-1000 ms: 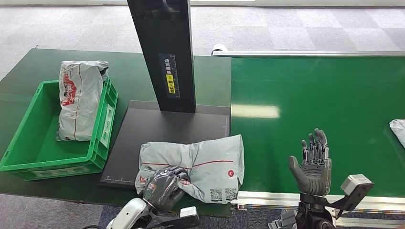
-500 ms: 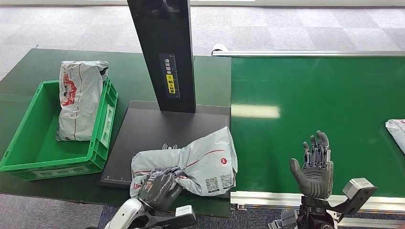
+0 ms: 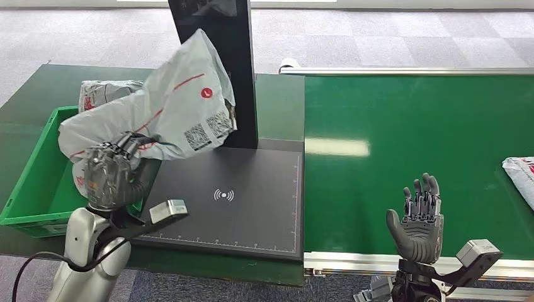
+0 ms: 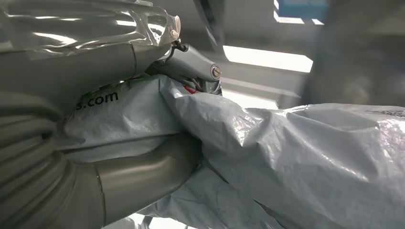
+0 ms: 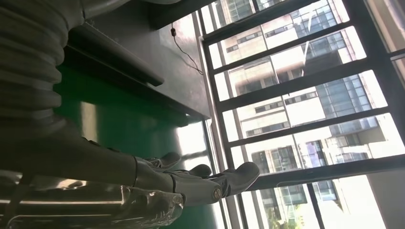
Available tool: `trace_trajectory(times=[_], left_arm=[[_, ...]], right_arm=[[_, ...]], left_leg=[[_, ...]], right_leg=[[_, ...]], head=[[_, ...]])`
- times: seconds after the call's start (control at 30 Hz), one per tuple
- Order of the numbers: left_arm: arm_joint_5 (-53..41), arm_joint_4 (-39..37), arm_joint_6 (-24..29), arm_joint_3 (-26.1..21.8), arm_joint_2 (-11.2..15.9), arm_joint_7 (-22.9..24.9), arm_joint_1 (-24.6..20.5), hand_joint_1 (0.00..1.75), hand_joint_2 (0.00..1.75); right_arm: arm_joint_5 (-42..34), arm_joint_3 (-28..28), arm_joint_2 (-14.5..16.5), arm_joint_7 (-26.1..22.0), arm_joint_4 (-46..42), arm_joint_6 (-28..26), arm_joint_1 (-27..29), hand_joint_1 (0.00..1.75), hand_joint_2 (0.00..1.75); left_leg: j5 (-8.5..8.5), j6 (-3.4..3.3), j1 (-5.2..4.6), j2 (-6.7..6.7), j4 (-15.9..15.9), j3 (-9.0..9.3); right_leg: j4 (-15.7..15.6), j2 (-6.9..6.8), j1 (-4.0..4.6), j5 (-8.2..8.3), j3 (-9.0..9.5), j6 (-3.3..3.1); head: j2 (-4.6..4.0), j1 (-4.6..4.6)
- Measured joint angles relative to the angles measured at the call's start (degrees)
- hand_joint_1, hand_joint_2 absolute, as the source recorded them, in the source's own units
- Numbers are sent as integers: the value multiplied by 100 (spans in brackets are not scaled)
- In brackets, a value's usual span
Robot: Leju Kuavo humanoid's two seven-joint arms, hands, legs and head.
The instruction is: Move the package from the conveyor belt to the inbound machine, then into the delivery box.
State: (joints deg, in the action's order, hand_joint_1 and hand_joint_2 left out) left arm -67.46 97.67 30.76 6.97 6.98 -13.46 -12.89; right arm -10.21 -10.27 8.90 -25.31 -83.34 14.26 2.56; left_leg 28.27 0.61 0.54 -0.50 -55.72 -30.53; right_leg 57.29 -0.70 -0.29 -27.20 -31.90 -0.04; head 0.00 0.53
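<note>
**Package aloft in the left hand, over the box edge**

From my screen, the left hand (image 3: 107,176) has its fingers wrapped tight around one end of the grey package (image 3: 165,107), and the left wrist view confirms it: the thumb and darker fingers (image 4: 191,67) bite into the crumpled plastic (image 4: 296,157). The bag rises up and away from the hand, toward the far right, its free end lifted in front of the black upright column (image 3: 220,63) of the inbound machine. I can read barcode labels and a red round mark on its upper face. The hand itself hangs over the near right corner of the green delivery box (image 3: 31,189), with the held end of the package above the box's right wall.

Inside the box, a second grey parcel (image 3: 101,91) leans against the far wall, partly hidden behind the lifted one.

The machine's flat black scan plate (image 3: 239,201) lies bare just right of the hand, a white signal mark at its centre.

My right hand (image 3: 419,217) is raised above the near edge of the green conveyor belt (image 3: 409,126), upright, fingers spread and straight, holding nothing. At the belt's far right edge another grey bag (image 3: 521,176) pokes into frame.
</note>
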Motion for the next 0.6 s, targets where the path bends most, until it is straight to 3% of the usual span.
trace_trajectory(times=[0.13, 0.3, 0.47, 0.6], left_arm=[[77, -51, 19, -753, 333, 36, -410, 175, 175], [-21, -285, 63, -1330, 603, 269, -587, 175, 175], [-221, -1270, 116, -2042, 964, 444, -832, 173, 175], [-479, -2127, 115, -2348, 1116, 538, -1045, 168, 175]], right_arm=[[-109, 72, -29, -3, 41, -64, 0, 0, 175], [-191, 170, -66, -15, 57, -142, 3, 0, 175], [-247, 248, -97, 6, 54, -226, 4, 0, 175], [-247, 313, -101, 51, 49, -238, -4, 0, 175]], left_leg=[[0, 1, 0, -10, 0, 1], [1, 1, 0, -15, 1, -5], [0, 3, 0, -19, 1, -4], [-3, 5, 2, -18, 1, -4]], right_leg=[[1, 6, 0, 1, -5, -1], [1, 10, 0, 0, -9, -1], [2, 15, 1, 0, -15, -2], [4, 16, 3, 1, -14, -3]], head=[[0, 2], [0, -1], [0, 0], [0, 1]])
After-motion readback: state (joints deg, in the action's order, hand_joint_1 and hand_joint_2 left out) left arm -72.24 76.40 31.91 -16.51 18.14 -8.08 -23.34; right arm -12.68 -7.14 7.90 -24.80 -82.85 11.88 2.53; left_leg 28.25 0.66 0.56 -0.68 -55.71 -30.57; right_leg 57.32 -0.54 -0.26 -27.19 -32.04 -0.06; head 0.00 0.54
